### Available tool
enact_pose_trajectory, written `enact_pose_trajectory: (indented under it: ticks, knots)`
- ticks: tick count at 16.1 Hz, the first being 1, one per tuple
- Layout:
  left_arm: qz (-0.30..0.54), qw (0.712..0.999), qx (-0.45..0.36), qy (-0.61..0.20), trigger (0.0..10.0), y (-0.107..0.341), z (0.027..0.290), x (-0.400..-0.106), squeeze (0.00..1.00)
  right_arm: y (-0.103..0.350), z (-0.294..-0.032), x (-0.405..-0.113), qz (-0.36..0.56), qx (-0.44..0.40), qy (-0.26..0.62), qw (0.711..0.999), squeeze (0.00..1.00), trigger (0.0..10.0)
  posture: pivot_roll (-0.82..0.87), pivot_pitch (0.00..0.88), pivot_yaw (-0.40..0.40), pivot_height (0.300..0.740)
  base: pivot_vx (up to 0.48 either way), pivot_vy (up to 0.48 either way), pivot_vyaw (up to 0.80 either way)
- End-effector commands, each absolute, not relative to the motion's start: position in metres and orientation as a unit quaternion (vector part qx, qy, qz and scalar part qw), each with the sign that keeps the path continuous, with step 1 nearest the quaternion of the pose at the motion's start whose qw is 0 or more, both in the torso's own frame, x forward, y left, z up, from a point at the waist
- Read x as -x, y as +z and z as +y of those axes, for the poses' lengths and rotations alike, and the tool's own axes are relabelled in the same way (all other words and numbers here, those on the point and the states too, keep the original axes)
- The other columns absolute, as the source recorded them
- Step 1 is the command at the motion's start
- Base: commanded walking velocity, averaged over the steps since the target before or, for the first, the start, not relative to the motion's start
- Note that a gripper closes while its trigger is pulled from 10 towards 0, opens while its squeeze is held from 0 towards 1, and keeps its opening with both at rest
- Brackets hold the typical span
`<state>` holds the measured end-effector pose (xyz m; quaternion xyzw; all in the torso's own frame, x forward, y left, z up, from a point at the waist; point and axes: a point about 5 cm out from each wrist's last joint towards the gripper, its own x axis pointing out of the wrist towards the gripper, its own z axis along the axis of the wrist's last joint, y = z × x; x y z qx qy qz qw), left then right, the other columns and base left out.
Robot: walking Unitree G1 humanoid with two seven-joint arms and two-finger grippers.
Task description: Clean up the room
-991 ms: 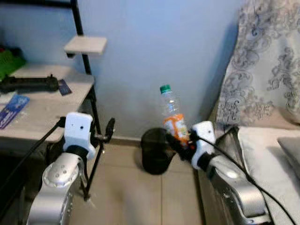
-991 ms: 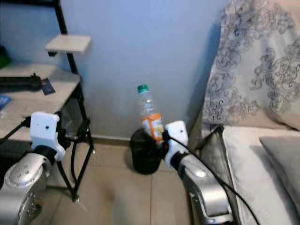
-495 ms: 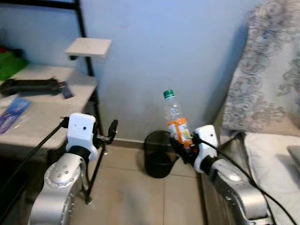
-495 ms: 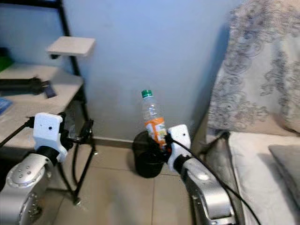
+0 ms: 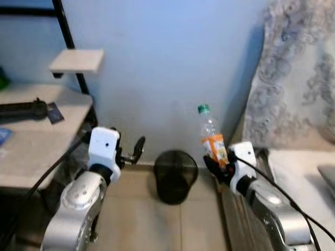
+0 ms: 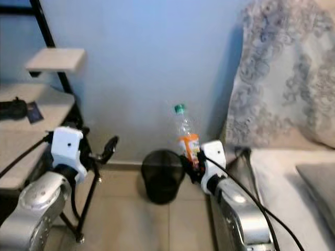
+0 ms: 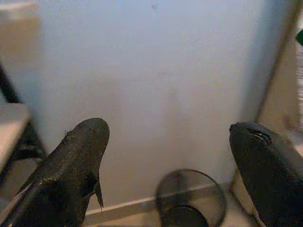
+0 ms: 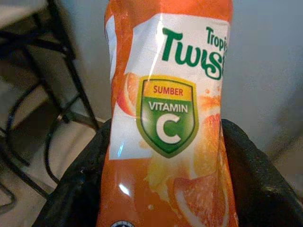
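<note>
Your right gripper (image 5: 219, 166) clamps the orange-labelled bottle (image 5: 212, 139) upright, just right of the black bin (image 5: 176, 175). Centre it over the rim before releasing. Left gripper (image 5: 137, 147) hangs open.

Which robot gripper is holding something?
The right gripper: it clamps the orange-labelled bottle upright, beside the black bin. The left gripper is open, holding nothing.
</note>
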<state>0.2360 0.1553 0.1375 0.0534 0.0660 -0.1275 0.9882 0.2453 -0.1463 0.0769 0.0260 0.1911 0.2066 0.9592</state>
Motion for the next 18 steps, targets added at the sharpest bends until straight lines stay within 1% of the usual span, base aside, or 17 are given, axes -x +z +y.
enact_pose_trajectory:
  ticks: [1, 8, 10, 12, 15, 17, 18]
  knots:
    - [0.066, 0.989, -0.059, -0.118, 10.0, 0.140, 0.162, -0.237, 0.00, 0.083, -0.138, -0.248, 0.177, -0.025, 0.221, 0.959, 0.00, 10.0, 0.01, 0.000, -0.031, 0.740, 0.352, 0.000, 0.00]
    - [0.074, 0.987, -0.062, -0.132, 10.0, 0.137, 0.161, -0.236, 0.00, 0.081, -0.139, -0.246, 0.185, -0.025, 0.219, 0.958, 0.00, 10.0, 0.01, 0.000, -0.022, 0.740, 0.369, 0.000, 0.00]
    - [0.077, 0.986, -0.063, -0.135, 10.0, 0.136, 0.162, -0.236, 0.00, 0.079, -0.142, -0.246, 0.192, -0.024, 0.216, 0.957, 0.00, 10.0, 0.01, 0.000, -0.021, 0.740, 0.373, 0.000, -0.79]
    - [0.079, 0.985, -0.065, -0.139, 10.0, 0.135, 0.161, -0.236, 0.00, 0.079, -0.146, -0.247, 0.194, -0.009, 0.217, 0.957, 0.00, 10.0, 0.01, 0.000, -0.020, 0.740, 0.373, 0.000, -0.68]
    - [0.081, 0.984, -0.067, -0.145, 10.0, 0.134, 0.161, -0.236, 0.00, 0.077, -0.153, -0.249, 0.205, 0.017, 0.228, 0.952, 0.00, 10.0, 0.00, 0.000, -0.020, 0.740, 0.371, 0.000, 0.00]
    - [0.084, 0.983, -0.070, -0.148, 10.0, 0.133, 0.162, -0.235, 0.00, 0.073, -0.149, -0.249, 0.219, 0.052, 0.273, 0.935, 0.00, 10.0, 0.01, 0.000, -0.022, 0.740, 0.368, 0.000, 0.00]
    - [0.085, 0.983, -0.072, -0.149, 10.0, 0.133, 0.162, -0.234, 0.00, 0.072, -0.151, -0.250, 0.222, 0.062, 0.277, 0.933, 0.00, 10.0, 0.01, 0.000, -0.025, 0.740, 0.368, 0.000, 0.00]
